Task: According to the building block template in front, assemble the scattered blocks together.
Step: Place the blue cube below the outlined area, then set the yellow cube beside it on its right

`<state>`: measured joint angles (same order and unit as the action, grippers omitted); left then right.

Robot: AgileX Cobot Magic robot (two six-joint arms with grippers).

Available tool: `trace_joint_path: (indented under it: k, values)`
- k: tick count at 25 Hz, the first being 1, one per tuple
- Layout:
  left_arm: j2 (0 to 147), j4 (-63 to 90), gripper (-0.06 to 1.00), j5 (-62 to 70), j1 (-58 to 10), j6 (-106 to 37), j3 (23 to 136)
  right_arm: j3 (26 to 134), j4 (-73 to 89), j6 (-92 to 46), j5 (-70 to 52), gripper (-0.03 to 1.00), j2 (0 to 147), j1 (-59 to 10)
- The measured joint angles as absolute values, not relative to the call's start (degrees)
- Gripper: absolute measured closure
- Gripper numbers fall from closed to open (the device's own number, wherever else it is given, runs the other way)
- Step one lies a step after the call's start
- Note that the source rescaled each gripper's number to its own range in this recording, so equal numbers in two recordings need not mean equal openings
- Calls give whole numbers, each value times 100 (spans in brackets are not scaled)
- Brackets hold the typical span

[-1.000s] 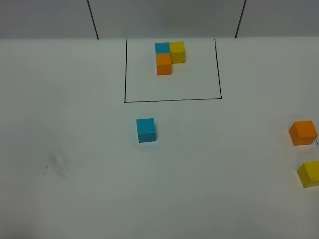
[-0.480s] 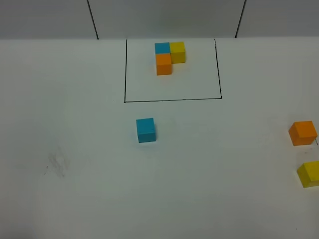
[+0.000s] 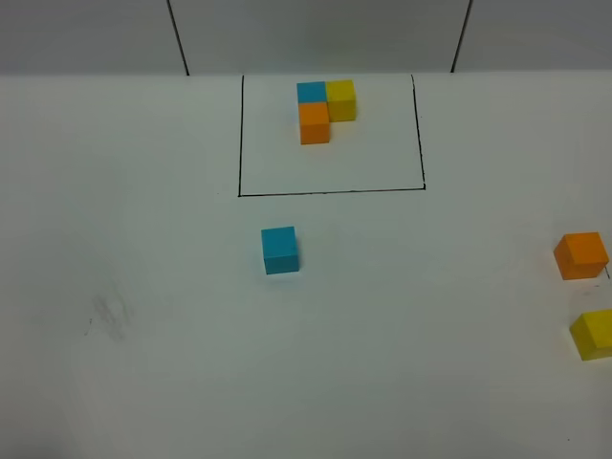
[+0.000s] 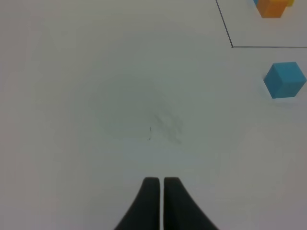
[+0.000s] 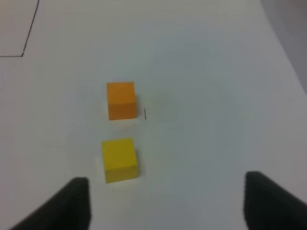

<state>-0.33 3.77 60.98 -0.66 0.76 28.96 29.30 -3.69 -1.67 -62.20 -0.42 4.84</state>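
Left wrist view: left hand [image 4: 160,181] pressed together; right wrist view: right hand [image 5: 166,182] spread near yellow block [image 5: 119,159].

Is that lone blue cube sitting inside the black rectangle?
No, the blue cube sits on the bare table outside the rectangle, on the near side of its front line.

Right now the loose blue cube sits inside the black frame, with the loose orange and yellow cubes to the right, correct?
No. The loose blue cube sits outside the black frame, in front of its near line, as the exterior high view shows. The loose orange cube and yellow cube are to the right.
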Motion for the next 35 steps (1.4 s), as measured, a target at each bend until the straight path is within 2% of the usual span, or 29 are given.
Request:
trace_joint_path:
  k: [1,3,9,14,35]
  values:
    - [-33,377,94,6098,-66,82,2896,2983,-369,-179,-6289,1,-42,484]
    - [-33,377,94,6098,-66,82,2896,3177,-369,-219,-6476,-3,51,484]
    - [-33,377,94,6098,-66,82,2896,3915,-369,-444,-6969,4,900,484]
    - [-33,377,94,6098,-66,82,2896,4289,-350,-565,-7001,6,1862,484]
    - [-33,377,94,6098,-66,82,2896,4299,192,-1005,-6600,6,4505,484]
